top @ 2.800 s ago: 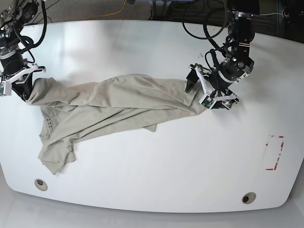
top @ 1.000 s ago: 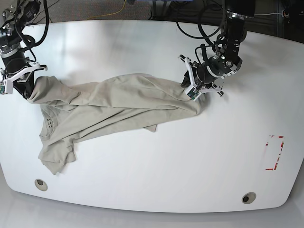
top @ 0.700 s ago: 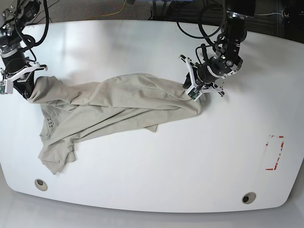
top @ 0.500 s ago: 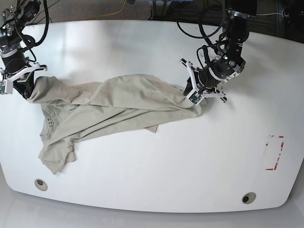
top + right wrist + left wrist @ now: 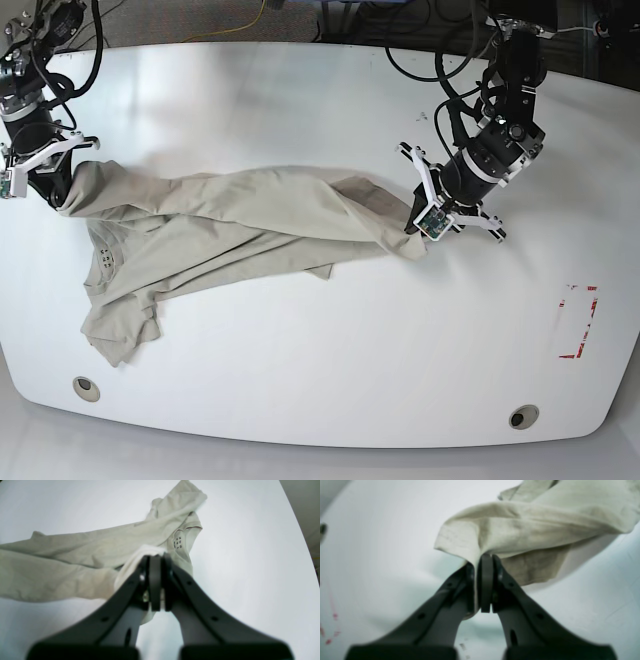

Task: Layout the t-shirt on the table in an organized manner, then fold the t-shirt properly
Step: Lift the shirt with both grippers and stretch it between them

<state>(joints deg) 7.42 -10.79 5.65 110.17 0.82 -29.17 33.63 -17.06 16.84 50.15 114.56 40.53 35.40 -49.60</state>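
The beige-grey t-shirt [image 5: 240,215] lies wrinkled and bunched on the white table [image 5: 330,340], pulled into a long band between both arms. My left gripper [image 5: 418,226] is shut on the shirt's right end, and the left wrist view shows cloth [image 5: 532,522] pinched between the closed jaws [image 5: 483,558]. At the far left, my right gripper [image 5: 62,196] is shut on another edge. In the right wrist view the fabric [image 5: 75,555] folds over the closed jaws [image 5: 155,558], with the printed collar label [image 5: 177,542] just beyond. A loose part of the shirt [image 5: 115,325] hangs toward the front left.
A red tape rectangle [image 5: 578,320] marks the table's right side. Two round grommet holes [image 5: 86,388] [image 5: 522,416] sit near the front edge. Cables and dark floor lie beyond the table's far edge [image 5: 300,45].
My left gripper has closed on the shirt's right end and moved up a little, lifting the cloth there slightly. The right arm has held still.
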